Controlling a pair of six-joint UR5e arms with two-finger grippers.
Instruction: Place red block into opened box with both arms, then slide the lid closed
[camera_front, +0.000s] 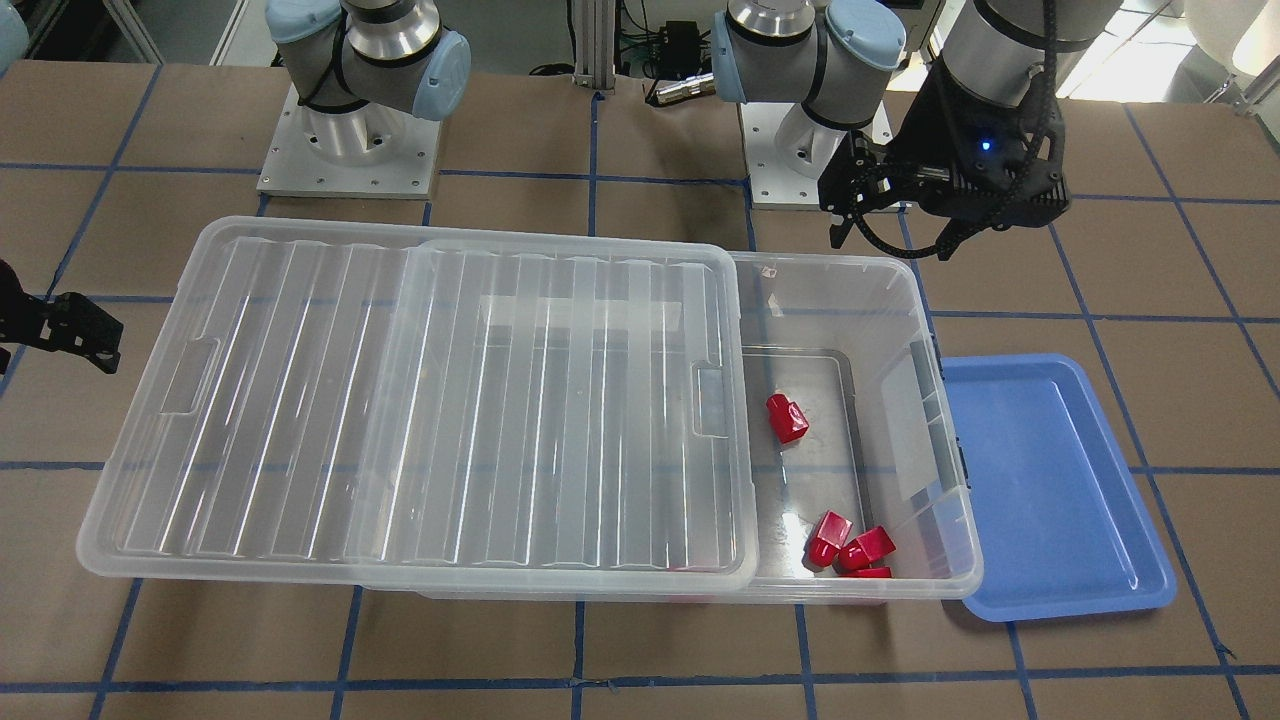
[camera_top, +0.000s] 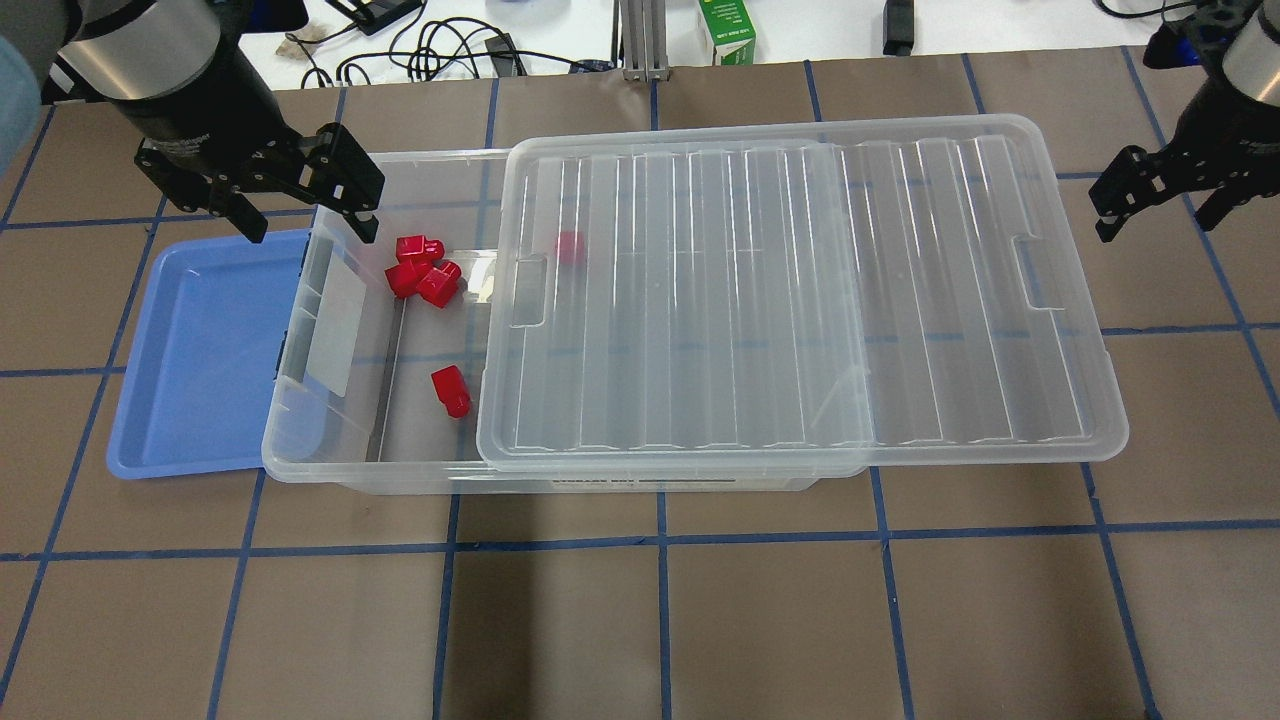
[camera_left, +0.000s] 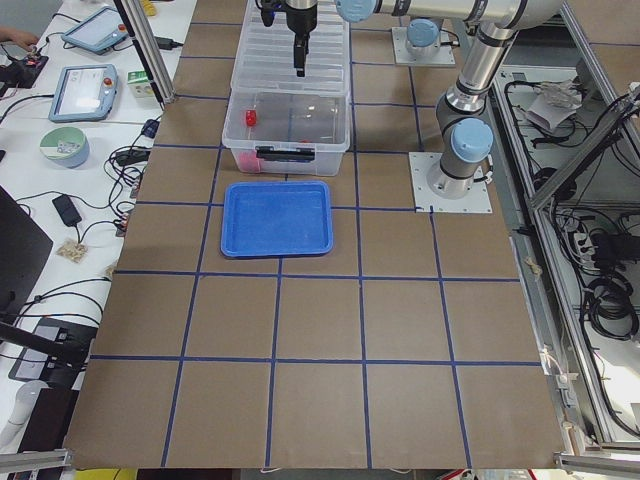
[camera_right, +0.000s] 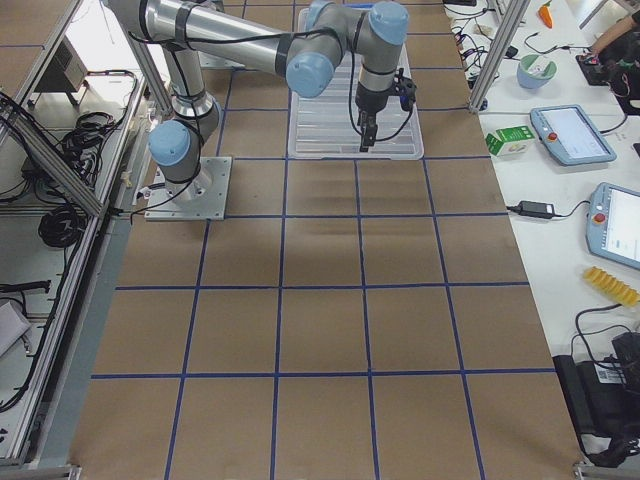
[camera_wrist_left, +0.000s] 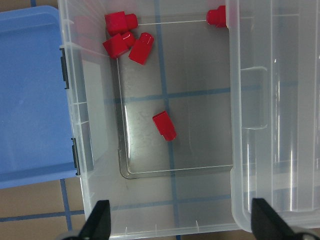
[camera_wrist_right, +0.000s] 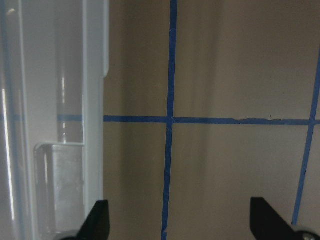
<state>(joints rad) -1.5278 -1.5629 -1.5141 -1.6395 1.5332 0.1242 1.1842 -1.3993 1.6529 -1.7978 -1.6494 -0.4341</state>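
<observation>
Several red blocks lie in the uncovered left end of the clear box (camera_top: 300, 340): one alone (camera_top: 451, 391) (camera_front: 787, 417) (camera_wrist_left: 164, 125), a cluster (camera_top: 420, 270) (camera_front: 850, 548) (camera_wrist_left: 125, 40), and one under the lid's edge (camera_top: 570, 246). The ribbed clear lid (camera_top: 800, 300) (camera_front: 400, 400) covers most of the box and overhangs its right end. My left gripper (camera_top: 308, 215) (camera_front: 895, 235) (camera_wrist_left: 182, 222) hovers open and empty above the box's far left corner. My right gripper (camera_top: 1160, 205) (camera_wrist_right: 182, 222) is open and empty just beyond the lid's right end, over the table.
An empty blue tray (camera_top: 200, 340) (camera_front: 1050, 480) lies against the box's left end, by its dark clips. Brown table with blue tape lines (camera_top: 660, 600) spreads in front of the box. Cables and a green carton (camera_top: 727, 30) sit past the far edge.
</observation>
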